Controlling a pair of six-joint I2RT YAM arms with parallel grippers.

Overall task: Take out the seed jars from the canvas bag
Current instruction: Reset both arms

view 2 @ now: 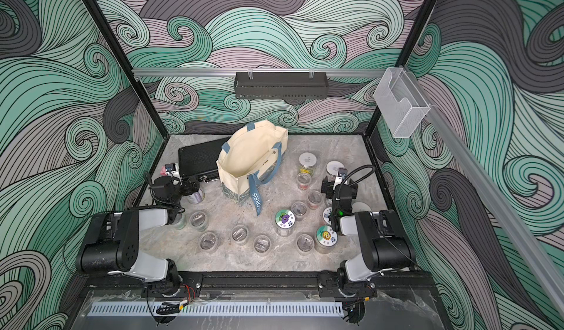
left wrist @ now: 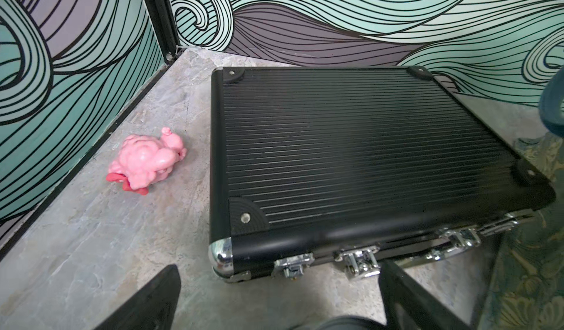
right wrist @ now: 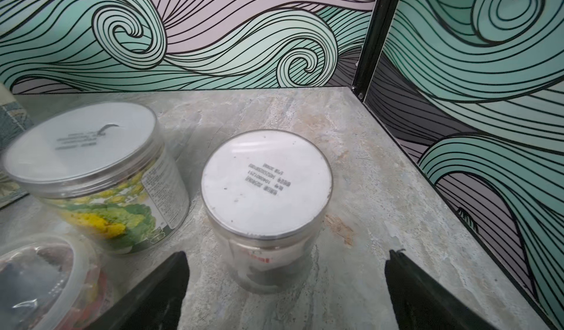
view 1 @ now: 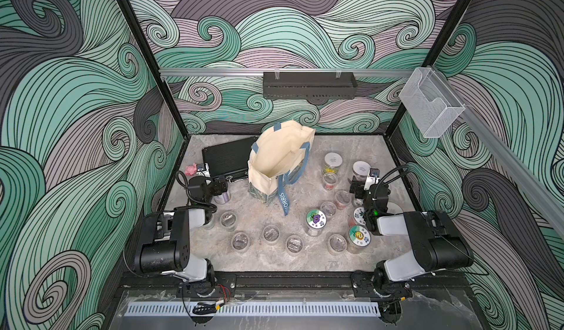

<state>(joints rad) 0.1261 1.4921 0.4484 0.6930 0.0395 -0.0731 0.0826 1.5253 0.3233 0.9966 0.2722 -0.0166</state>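
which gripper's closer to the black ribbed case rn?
Left. The left gripper hovers at the latched edge of the black case, fingers open. The right gripper is to the right of the canvas bag, open, facing a white-lidded seed jar.

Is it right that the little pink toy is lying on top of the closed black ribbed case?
Not on top. The pink toy lies on the table beside the closed black ribbed case, with a gap of bare table between them. The left wrist view shows this clearly.
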